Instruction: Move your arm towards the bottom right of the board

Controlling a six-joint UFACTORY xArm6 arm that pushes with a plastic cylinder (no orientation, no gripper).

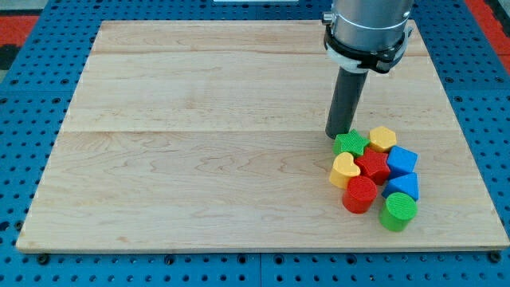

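My arm [368,24] is a silver-grey metal cylinder, ringed at its lower edge by a white collar and a black clamp. Below hangs a straight dark-grey rod ending at my tip [341,135].

Eight small coloured plastic blocks, counted by colour, in one cluster.

Two green: a green star block [350,144] and a green cylinder block [397,211]. Two yellow: a yellow hexagon block [383,139] and a yellow heart block [344,170]. Two red: a red star block [373,166] and a red cylinder block [359,194]. Two blue: a blue cube-like block [402,160] and a blue wedge-like block [402,186] (shapes of both only roughly legible).
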